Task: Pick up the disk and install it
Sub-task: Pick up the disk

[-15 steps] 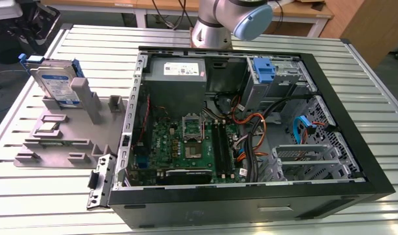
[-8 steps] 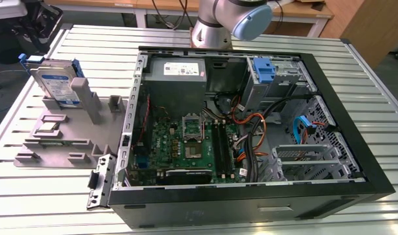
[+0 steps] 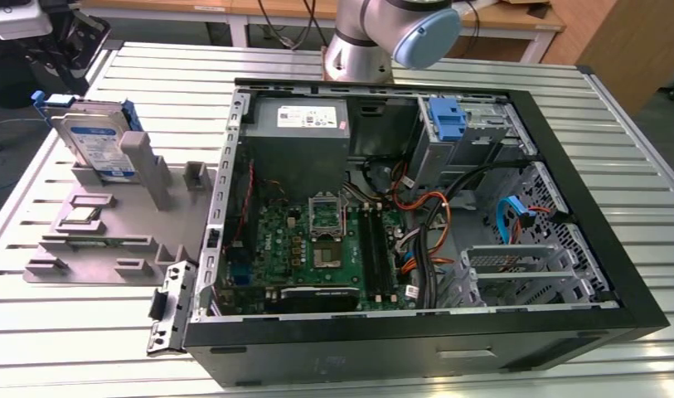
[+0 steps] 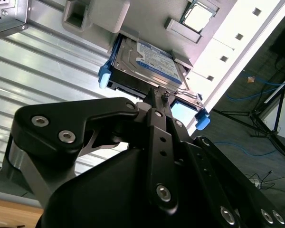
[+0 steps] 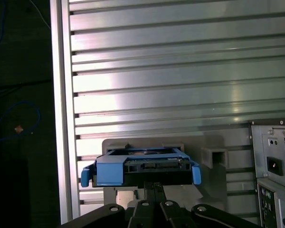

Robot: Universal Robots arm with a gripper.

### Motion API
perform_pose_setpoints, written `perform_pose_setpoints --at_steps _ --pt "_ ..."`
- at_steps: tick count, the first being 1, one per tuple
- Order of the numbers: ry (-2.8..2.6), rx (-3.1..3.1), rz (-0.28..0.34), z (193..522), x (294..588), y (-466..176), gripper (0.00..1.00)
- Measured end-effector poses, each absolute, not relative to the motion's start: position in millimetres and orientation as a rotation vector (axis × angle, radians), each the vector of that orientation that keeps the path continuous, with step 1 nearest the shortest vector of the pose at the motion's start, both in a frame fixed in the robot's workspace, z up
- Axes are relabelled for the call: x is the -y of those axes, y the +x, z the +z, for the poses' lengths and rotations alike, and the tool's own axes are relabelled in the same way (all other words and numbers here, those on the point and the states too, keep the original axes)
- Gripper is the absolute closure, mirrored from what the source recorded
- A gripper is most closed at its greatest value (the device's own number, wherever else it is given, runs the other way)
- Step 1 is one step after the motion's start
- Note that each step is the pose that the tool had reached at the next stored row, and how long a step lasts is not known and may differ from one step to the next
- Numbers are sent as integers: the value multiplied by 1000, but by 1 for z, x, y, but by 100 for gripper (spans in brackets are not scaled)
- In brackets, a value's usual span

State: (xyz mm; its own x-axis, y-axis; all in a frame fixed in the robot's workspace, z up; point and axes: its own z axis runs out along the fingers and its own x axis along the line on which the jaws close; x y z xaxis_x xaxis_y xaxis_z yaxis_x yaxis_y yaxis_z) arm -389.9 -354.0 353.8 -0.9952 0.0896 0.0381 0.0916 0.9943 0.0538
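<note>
The disk (image 3: 97, 141) stands on edge in a slot of the grey stand (image 3: 94, 249) at the exterior view's left, its white-and-blue label facing the camera and its blue carrier frame around the edges. In both wrist views my gripper (image 4: 154, 97) (image 5: 154, 186) hangs a short way off the disk's (image 4: 149, 64) (image 5: 142, 168) edge. Its fingers are shut together with nothing between them, apart from the disk. The arm's base (image 3: 365, 50) rises at the back of the table.
An open computer case (image 3: 558, 315) lies on the slatted metal table (image 3: 71, 332), with a drive bay holding a blue bracket (image 3: 453, 124) at its far corner and a power supply (image 3: 298, 116) beside it. A small chip (image 3: 82, 217) rests on the stand.
</note>
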Motion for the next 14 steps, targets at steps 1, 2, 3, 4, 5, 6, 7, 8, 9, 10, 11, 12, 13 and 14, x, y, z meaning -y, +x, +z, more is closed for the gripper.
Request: perform_pose_setpoints --at_steps 1,2,3,4,5,6,7,8,9,10,11,12,13,14 --pt "-141 3102 -86 354 354 -390 89" --pt "-141 3102 -86 354 354 -390 89" --pt "-141 3102 -86 354 354 -390 89" --pt "-141 3102 -86 354 354 -390 89" --pt "-141 3102 -86 354 354 -390 89" --pt "-141 3102 -86 354 354 -390 89" --pt "-141 3102 -86 354 354 -390 89" --pt "-141 3102 -86 354 354 -390 89" --pt "-141 3102 -86 354 354 -390 89" --pt "-141 3102 -86 354 354 -390 89" --pt "-140 3102 -86 353 354 -390 89" --pt "-130 3102 -86 353 354 -390 89" --pt "-114 3103 -86 353 354 -390 89" --pt "-94 3103 -86 353 354 -390 89"
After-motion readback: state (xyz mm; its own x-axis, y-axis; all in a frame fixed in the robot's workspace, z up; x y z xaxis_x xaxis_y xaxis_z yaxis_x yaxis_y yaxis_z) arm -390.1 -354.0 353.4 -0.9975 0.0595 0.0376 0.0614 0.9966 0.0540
